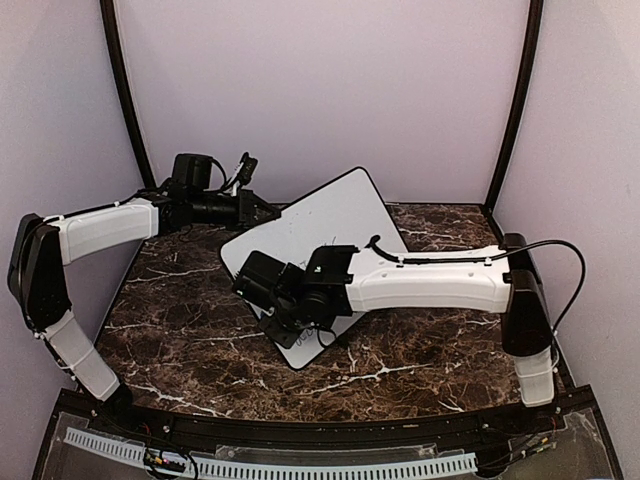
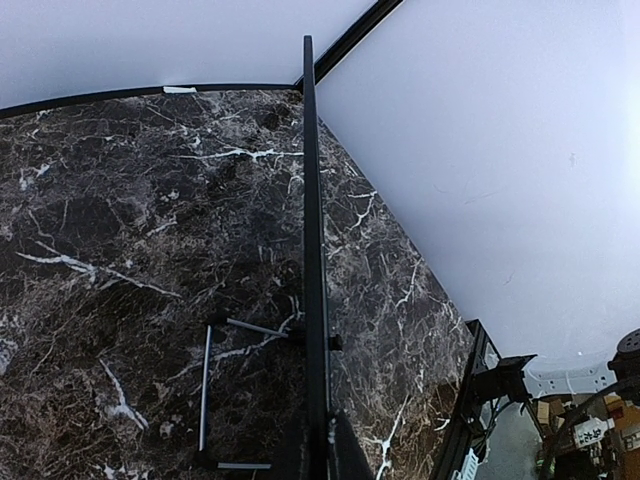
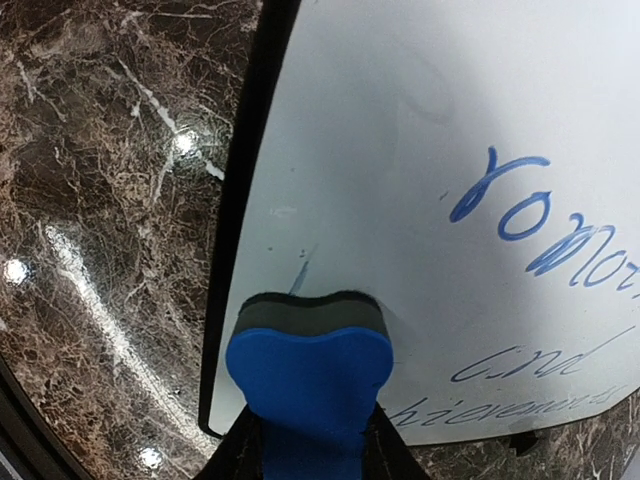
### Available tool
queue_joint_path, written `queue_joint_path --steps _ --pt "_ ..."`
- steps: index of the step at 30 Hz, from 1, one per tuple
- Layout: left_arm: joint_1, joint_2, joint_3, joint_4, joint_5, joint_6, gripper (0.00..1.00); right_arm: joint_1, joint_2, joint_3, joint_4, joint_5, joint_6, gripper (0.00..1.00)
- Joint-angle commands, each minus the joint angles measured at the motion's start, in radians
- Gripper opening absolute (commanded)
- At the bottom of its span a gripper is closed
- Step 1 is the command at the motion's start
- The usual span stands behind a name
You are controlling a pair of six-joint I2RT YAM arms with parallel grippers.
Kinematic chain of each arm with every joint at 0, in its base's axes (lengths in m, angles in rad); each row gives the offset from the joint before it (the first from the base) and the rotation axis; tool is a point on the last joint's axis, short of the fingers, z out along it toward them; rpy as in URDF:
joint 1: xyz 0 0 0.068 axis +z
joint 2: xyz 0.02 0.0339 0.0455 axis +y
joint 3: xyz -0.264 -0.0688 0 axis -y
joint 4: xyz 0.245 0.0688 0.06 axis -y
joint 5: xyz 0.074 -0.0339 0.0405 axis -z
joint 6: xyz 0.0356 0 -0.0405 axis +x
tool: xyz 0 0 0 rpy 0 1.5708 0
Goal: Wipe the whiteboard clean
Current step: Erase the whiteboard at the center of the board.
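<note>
Wiping is under way: the right pincer (image 3: 310,452) pinches the blue eraser (image 3: 310,370), its felt edge pressed on the whiteboard (image 3: 400,130) close to one framed corner. The board sits angled mid-surface (image 1: 180,330), and the left pincer (image 1: 262,212) looks clamped on its far-left edge, bracing it. Blue writing (image 3: 545,235) waits just right of the eraser, so the next move calls for a firm sweep across those lines. Nothing blocks the path; the likely risk is the board sliding.
</note>
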Motion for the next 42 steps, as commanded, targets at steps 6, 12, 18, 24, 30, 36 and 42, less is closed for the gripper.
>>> queue_joint_path --steps 6,12,18,24,30,36,42 --pt "-0.006 -0.032 -0.003 0.063 -0.008 -0.005 0.0 -0.035 0.089 0.267 -0.02 0.092 -0.061 0.3" --pt "-0.006 -0.025 -0.003 0.063 -0.012 -0.006 0.0 -0.034 0.084 0.212 -0.044 0.046 -0.061 0.3" --pt "-0.006 -0.019 0.002 0.063 -0.004 -0.009 0.0 -0.019 0.018 0.043 -0.028 -0.014 -0.031 0.29" --pt "-0.006 -0.003 0.002 0.062 -0.004 -0.014 0.0 -0.005 0.017 0.049 -0.1 -0.007 -0.018 0.29" --pt "-0.005 0.021 0.004 0.069 0.005 -0.017 0.0 -0.014 0.025 0.123 -0.143 0.051 0.012 0.29" --pt "0.11 0.021 -0.021 0.188 0.12 -0.148 0.0 -0.047 -0.042 0.255 -0.237 0.05 0.074 0.28" --pt "0.166 0.024 -0.022 0.181 0.104 -0.132 0.0 -0.085 -0.102 0.26 -0.094 0.051 -0.013 0.28"
